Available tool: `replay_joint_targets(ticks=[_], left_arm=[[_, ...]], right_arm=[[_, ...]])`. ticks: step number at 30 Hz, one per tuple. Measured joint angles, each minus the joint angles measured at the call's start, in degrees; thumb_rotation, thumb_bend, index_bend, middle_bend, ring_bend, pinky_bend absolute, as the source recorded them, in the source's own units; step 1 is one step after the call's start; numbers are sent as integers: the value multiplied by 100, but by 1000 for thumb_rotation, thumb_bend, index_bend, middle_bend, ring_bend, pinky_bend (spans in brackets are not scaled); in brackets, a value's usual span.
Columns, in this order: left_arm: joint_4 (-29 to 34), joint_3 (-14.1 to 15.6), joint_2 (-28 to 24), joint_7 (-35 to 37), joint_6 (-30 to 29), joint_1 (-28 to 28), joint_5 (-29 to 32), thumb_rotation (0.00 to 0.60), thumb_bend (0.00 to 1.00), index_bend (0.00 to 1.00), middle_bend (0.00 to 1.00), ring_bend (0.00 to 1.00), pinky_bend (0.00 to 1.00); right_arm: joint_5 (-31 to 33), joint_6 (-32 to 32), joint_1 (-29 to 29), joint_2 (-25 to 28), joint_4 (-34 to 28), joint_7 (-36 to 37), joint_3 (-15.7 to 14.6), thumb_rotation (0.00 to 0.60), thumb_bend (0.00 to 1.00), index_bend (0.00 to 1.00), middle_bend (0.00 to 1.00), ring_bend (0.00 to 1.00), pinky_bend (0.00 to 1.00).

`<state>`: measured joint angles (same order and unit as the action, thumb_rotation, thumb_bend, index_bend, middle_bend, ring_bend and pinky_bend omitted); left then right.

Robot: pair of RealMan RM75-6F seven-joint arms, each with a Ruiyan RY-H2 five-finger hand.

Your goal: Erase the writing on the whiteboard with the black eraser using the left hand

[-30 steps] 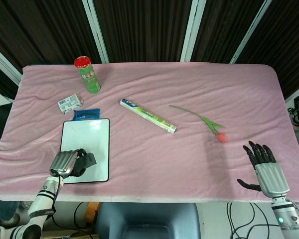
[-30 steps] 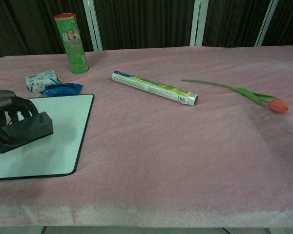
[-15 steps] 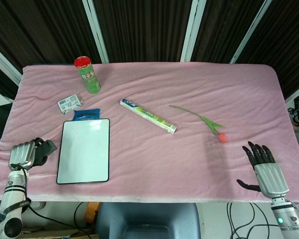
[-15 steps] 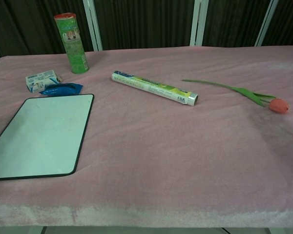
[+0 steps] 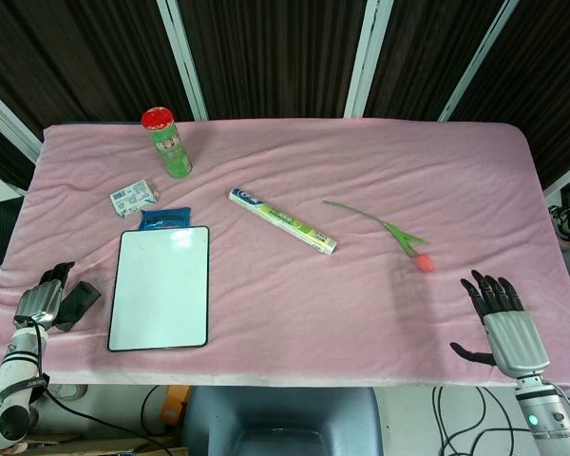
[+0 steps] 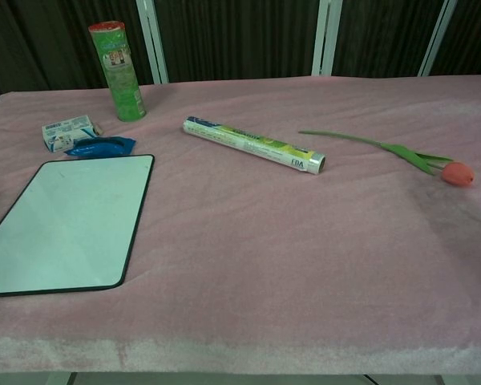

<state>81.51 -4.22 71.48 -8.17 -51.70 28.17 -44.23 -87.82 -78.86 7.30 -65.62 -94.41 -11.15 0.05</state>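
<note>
Black eraser (image 5: 79, 300) lies beside the clean whiteboard (image 5: 161, 287) (left robot hand (image 5: 40, 299) alongside).

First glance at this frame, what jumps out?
The pink cloth covering the whole table, and the blank whiteboard lying flat near its front-left corner. Just left of the board, the black eraser lies on the cloth with the left hand beside it; whether they touch is unclear. Mid-table lie a green-and-white tube and a red tulip, while the right hand sits open at the front-right edge.

Can (image 5: 167, 142), tube (image 5: 282, 220) — tulip (image 5: 399, 237), apart
</note>
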Motion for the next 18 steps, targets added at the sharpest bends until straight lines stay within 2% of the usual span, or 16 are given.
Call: replay_joint_targets(ticks=[5,8,12,16,18], left_arm=[[116,-17,-59,205,-159,-134,-419,600,331,0,0,0,170],[338,20,-161,232,-603,-303,-802,600,329,0,0,0,126],[664,174,-252,151,-1718,-731,-1445,600,330,0,0,0,98],[904,474,-241,-55,-3147,-1387,-2348,600,330,0,0,0,84],[989,597,-231,-190,-3555,-1619,-2737,600,332,0,0,0,84]], right_arm=[[-4,-13,-2,12,7,33,5,600,304,0,0,0,105],[-4,-37,-12,21,8,54,9,600,304,0,0,0,106],[10,-80,-28,37,3,99,29,600,304,0,0,0,105],[19,-108,-42,35,1,95,39,600,304,0,0,0,106],[-12,-122,-47,37,0,102,29,600,304,0,0,0,105]])
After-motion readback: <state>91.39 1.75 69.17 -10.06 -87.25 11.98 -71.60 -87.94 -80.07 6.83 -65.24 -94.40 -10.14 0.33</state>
